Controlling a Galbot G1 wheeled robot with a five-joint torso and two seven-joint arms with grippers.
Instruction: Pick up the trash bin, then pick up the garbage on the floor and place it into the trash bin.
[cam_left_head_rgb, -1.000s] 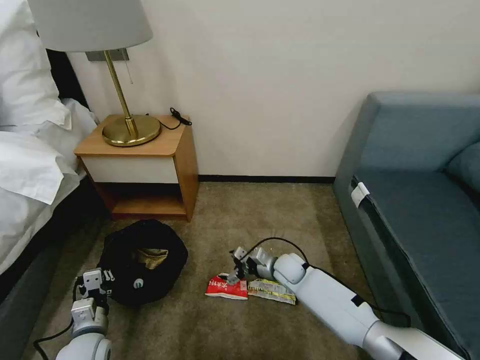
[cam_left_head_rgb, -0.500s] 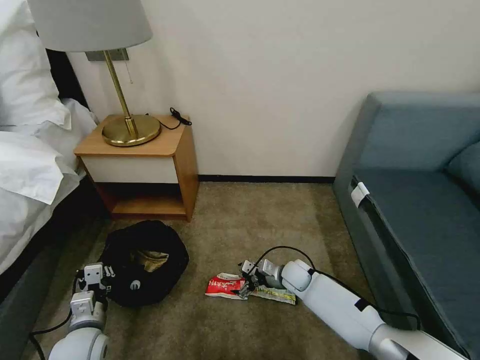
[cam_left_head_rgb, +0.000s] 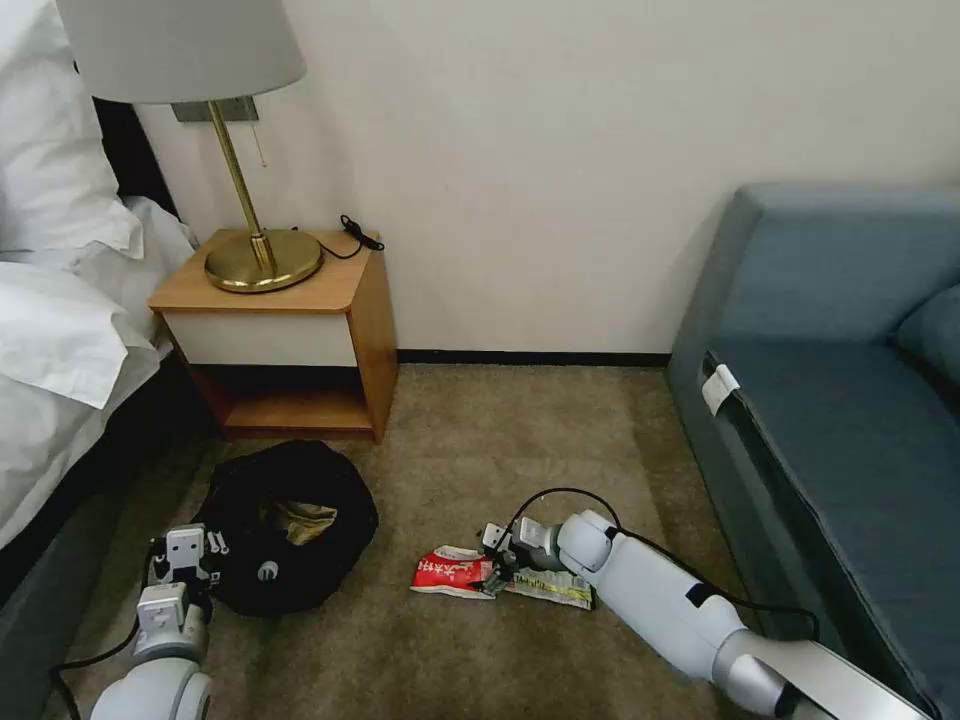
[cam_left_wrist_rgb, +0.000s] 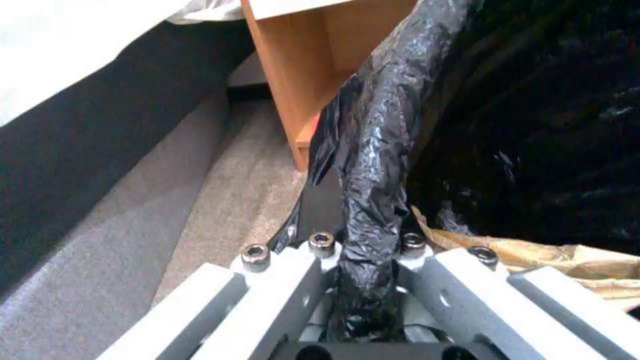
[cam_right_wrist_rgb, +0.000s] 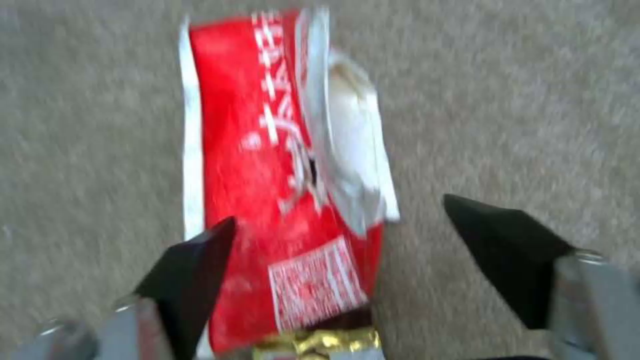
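Head view: right gripper (cam_left_head_rgb: 492, 572) has dropped from above the litter a second ago down to carpet level, now at the near end of the red-and-white snack packet (cam_left_head_rgb: 452, 574), with the slim bar wrapper (cam_left_head_rgb: 548, 588) lying just beside it under the right arm. Both pieces sit where they were, flat on the carpet (cam_left_head_rgb: 480, 440) between nightstand (cam_left_head_rgb: 285, 335) and sofa (cam_left_head_rgb: 840, 400). Left gripper (cam_left_head_rgb: 186, 562) sits at the near edge of the trash bin (cam_left_head_rgb: 285, 525), black liner crumpled, brown paper (cam_left_head_rgb: 300, 518) already inside; bin hardly shifted. Left wrist view: left fingers (cam_left_wrist_rgb: 267, 295) are clenched on a bunched fold of the black bag at the trash bin rim (cam_left_wrist_rgb: 373, 150), brown paper (cam_left_wrist_rgb: 533, 257) just past them, nightstand side (cam_left_wrist_rgb: 313, 75) behind. Right wrist view: right fingers (cam_right_wrist_rgb: 193, 270) spread wide, straddling the snack packet (cam_right_wrist_rgb: 280, 180), one tip over its red edge, the other well off on bare carpet (cam_right_wrist_rgb: 500, 100); nothing grasped yet. Judgement: bin is secured, the descent is done, packet is lined up for a pinch; thin flat foil may slide or buckle when squeezed.
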